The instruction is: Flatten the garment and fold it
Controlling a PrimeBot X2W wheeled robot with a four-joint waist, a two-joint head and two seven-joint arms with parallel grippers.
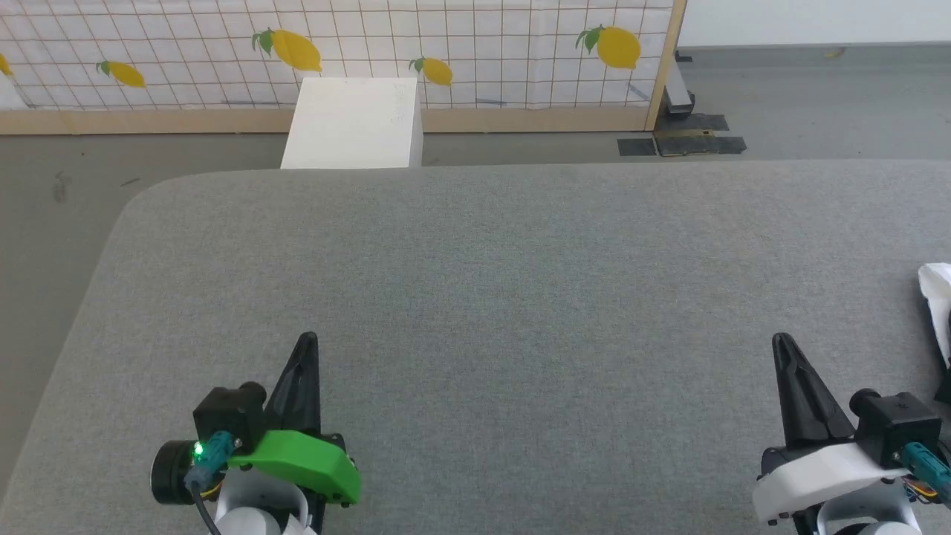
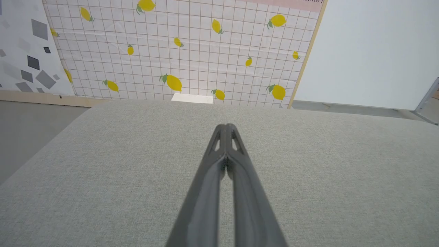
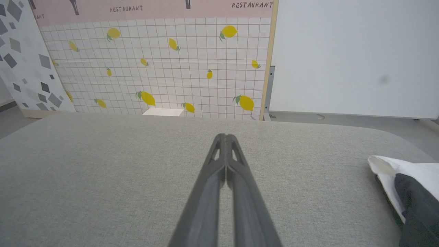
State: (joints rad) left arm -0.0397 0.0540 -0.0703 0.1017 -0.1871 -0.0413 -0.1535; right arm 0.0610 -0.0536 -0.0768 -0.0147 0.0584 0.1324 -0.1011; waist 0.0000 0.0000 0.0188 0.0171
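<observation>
The left tool (image 1: 306, 340) was seen clenched, its two dark fingers pressed together at the tips, and it was pointed away from the robot over the grey cloth-covered worktop (image 1: 520, 260). The cloth was not touched by it. The right tool (image 1: 780, 340) was found in the same state, its fingers shut tip to tip. It was held level with the left tool and well apart from it, with a broad stretch of worktop between them.

The shirt (image 1: 937, 297) was seen to the right of the right tool, near it but apart from it, by the worktop's right side. It was bunched rather than spread flat: a white fold was turned towards the far side, and a black part was seen beside it, nearer the robot. It was cut off by the edge of the head view and of the right wrist view, so its full shape could not be told.

Ahead of the left tool and slightly to its right, beyond the worktop's far edge, a white box (image 1: 353, 122) was seen on the floor (image 1: 59, 186). It was set against a panel (image 1: 483, 52) printed with a grid and lemons. Ahead of the right tool and to its right, a plain white wall (image 3: 353, 55) was seen.
</observation>
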